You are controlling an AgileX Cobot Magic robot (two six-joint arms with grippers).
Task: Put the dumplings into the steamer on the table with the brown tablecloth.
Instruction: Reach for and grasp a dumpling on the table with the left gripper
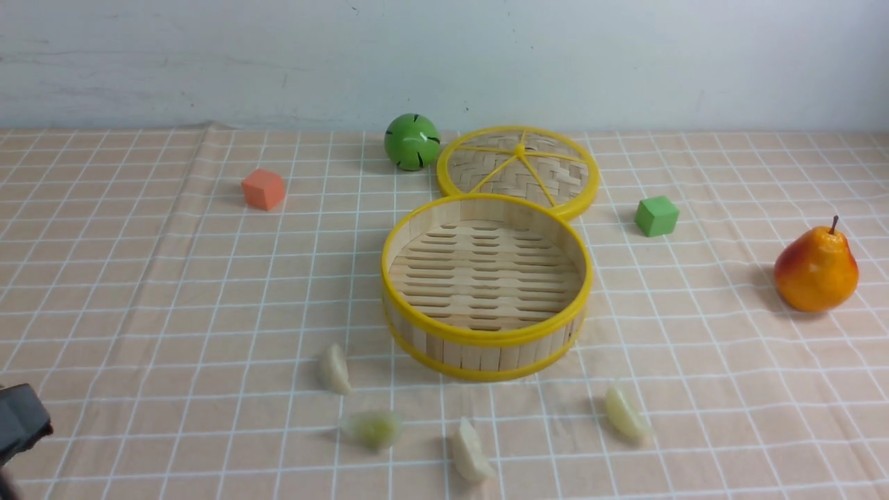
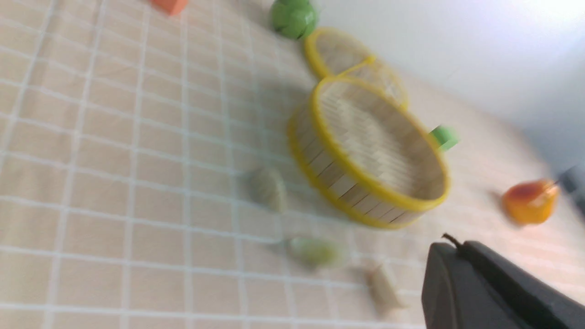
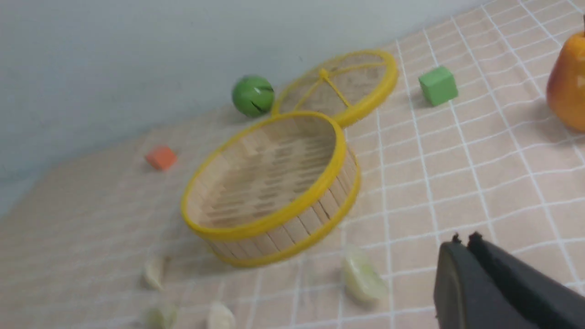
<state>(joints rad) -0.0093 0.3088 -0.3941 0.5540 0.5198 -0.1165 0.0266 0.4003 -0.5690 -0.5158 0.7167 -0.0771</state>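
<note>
The steamer (image 1: 486, 338), a round bamboo basket with yellow rims, stands empty mid-table on the brown tablecloth (image 1: 173, 278). Several pale dumplings lie on the cloth in front of it: one at front left (image 1: 335, 368), a greenish one (image 1: 374, 428), one in the middle (image 1: 471, 451) and one at front right (image 1: 627, 414). My left gripper (image 2: 457, 244) is shut and empty, and shows as a dark tip at the front view's lower left edge (image 1: 24, 420), well left of the dumplings. My right gripper (image 3: 464, 240) is nearly shut and empty, near the front-right dumpling (image 3: 363, 274); the front view does not show it.
A flat woven lid (image 1: 517, 170) with yellow spokes lies behind the steamer, touching it. A green ball (image 1: 412, 141) sits by the back wall. An orange cube (image 1: 263, 189) lies at back left, a green cube (image 1: 655, 215) to the right, a pear (image 1: 816, 269) far right.
</note>
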